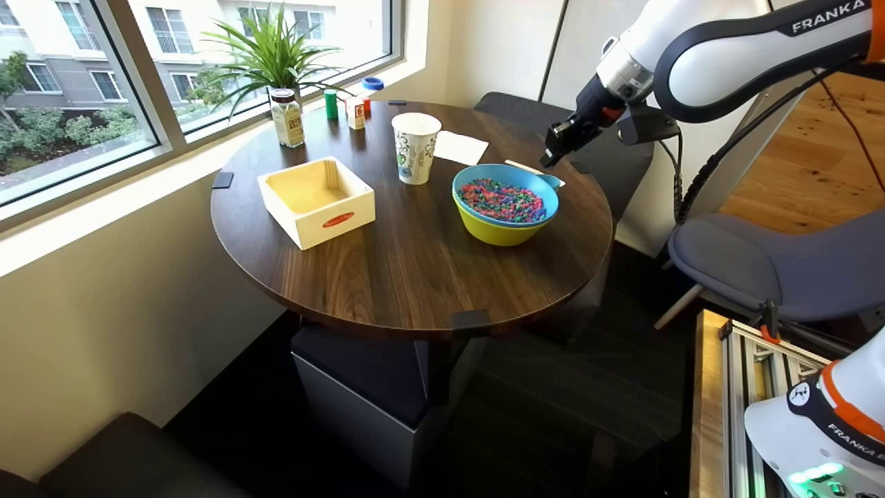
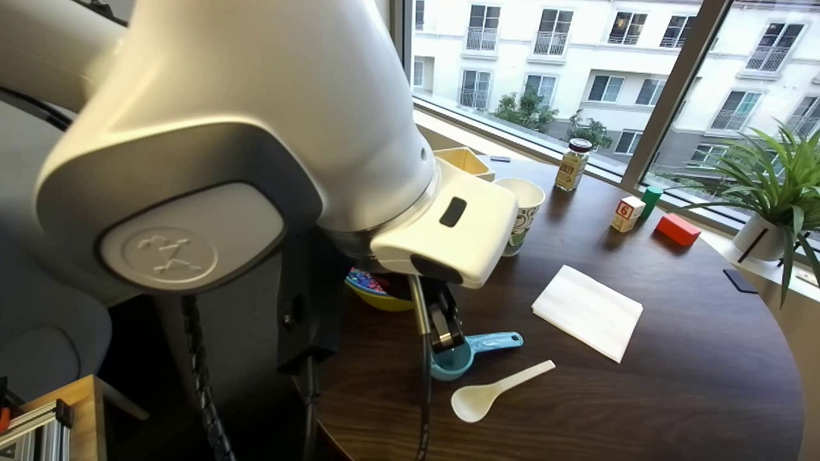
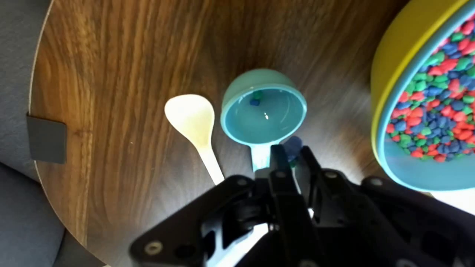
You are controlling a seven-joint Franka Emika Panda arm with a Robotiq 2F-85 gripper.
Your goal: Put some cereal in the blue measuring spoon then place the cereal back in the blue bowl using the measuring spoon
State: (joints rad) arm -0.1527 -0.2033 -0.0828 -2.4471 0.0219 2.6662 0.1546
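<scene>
gripper (image 3: 291, 151) pinched on cereal (image 3: 293, 145); if it opens off-centre of spoon (image 3: 265, 115), some could land on table (image 3: 130, 111)

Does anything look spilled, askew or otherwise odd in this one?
Nothing looks plainly spilled or damaged. The one oddity, in the wrist view: blue and green bits of cereal show at the tip of the gripper, seemingly pinched there rather than lying in the blue measuring spoon, where only a couple of pieces show.
</scene>
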